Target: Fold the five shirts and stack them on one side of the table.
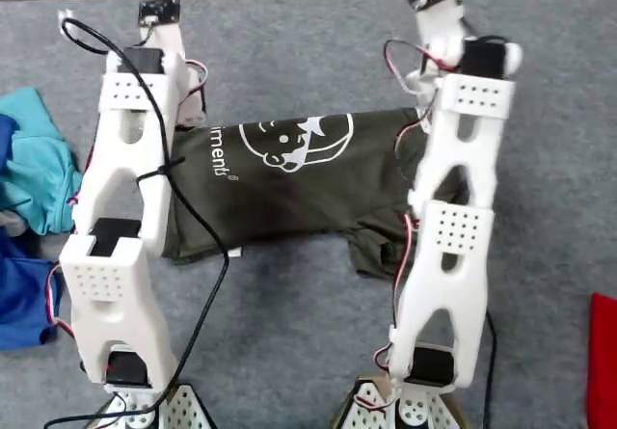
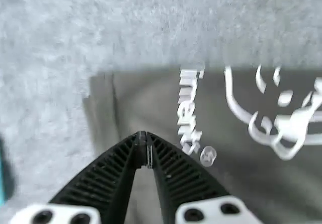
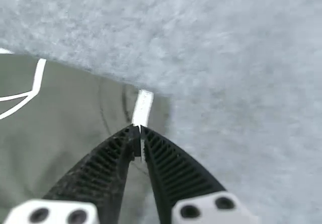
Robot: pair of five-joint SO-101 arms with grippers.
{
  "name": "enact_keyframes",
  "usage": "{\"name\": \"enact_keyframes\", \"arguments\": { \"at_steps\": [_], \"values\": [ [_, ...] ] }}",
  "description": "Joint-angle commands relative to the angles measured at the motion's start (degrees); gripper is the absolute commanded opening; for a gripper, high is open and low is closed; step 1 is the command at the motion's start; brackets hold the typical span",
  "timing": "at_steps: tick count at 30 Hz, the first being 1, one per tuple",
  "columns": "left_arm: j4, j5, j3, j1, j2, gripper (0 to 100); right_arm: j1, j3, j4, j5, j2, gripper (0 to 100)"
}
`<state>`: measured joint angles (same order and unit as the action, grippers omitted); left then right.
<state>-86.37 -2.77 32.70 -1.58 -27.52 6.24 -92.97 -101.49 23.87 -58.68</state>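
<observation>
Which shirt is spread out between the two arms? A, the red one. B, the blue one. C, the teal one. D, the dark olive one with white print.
D: the dark olive shirt lies spread flat, with the left tool and right tool both over it.

Left arm (image 1: 101, 284) and right arm (image 1: 453, 236) stretched forward side by side, left pincer (image 2: 143, 138) closed, right pincer (image 3: 137, 132) closed
</observation>
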Motion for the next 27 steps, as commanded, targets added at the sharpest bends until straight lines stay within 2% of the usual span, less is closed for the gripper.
{"name": "enact_keyframes", "arguments": {
  "at_steps": [1,5,8,12,20,24,27],
  "values": [
    [-11.0,-6.4,4.7,0.0,5.1,2,1.8,3.6,-1.1,5.8,11.8,0.5],
    [-14.0,-6.9,4.1,-0.8,11.2,2,4.9,18.8,-1.1,12.2,24.0,0.5],
    [-14.0,-7.1,-1.1,0.6,18.7,2,4.9,33.9,-1.0,18.5,34.5,0.5],
    [-12.2,-7.1,-15.2,5.4,31.1,2,4.4,54.4,0.9,27.2,48.7,0.5],
    [3.5,-6.9,-52.4,6.5,61.1,2,4.9,99.8,16.9,37.8,75.9,0.9],
    [4.4,-6.9,-63.6,6.5,71.3,2,4.9,122.3,25.1,43.5,89.0,0.9],
    [3.3,-6.8,-67.2,4.0,75.6,2,5.0,137.3,30.2,48.7,97.5,3.9]
  ]
}}
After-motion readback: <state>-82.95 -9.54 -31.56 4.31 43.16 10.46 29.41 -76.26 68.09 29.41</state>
